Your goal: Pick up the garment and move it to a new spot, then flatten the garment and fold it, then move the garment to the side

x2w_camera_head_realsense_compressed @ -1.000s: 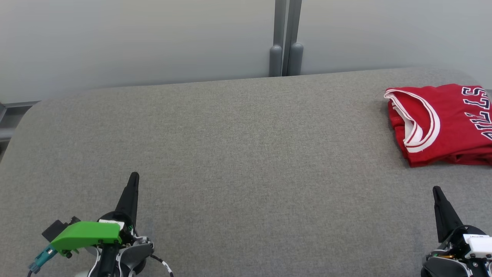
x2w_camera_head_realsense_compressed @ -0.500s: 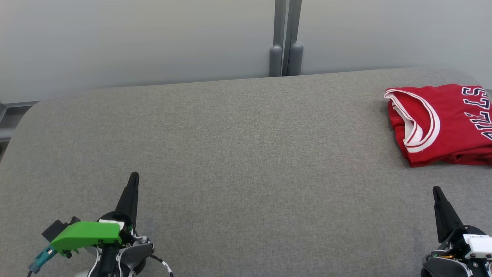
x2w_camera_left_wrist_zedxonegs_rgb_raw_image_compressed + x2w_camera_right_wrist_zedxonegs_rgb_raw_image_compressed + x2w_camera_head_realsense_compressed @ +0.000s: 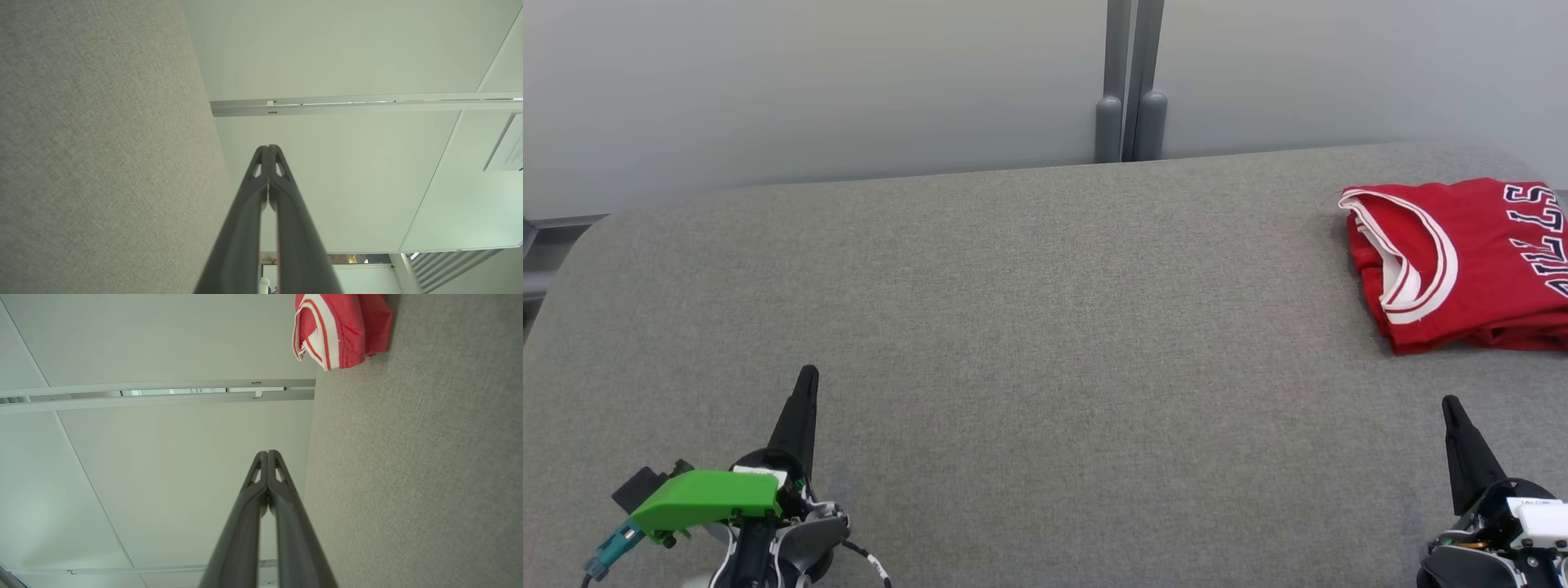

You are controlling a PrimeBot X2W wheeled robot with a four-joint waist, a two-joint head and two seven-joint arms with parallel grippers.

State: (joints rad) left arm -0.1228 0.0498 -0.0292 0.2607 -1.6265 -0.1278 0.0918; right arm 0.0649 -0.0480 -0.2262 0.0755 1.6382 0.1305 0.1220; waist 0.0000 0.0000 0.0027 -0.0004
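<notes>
The garment [image 3: 1470, 261] is a red jersey with white trim and dark lettering, lying folded at the far right of the grey table [image 3: 1029, 327]; its right part runs past the head view's edge. A corner of the garment [image 3: 335, 330] shows at the top of the right wrist view. My left gripper [image 3: 807, 374] rests at the lower left, shut and holding nothing, fingertips pressed together [image 3: 268, 148]. Down at the lower right my right gripper [image 3: 1450, 403] is shut too and holds nothing [image 3: 267, 453], a good way in front of the jersey.
A pale partition wall [image 3: 809, 90] stands behind the table, with a grey post [image 3: 1131, 82] at its seam. The table's rounded left corner [image 3: 580, 237] lies at the left. Bare grey cloth spans the table's middle and left.
</notes>
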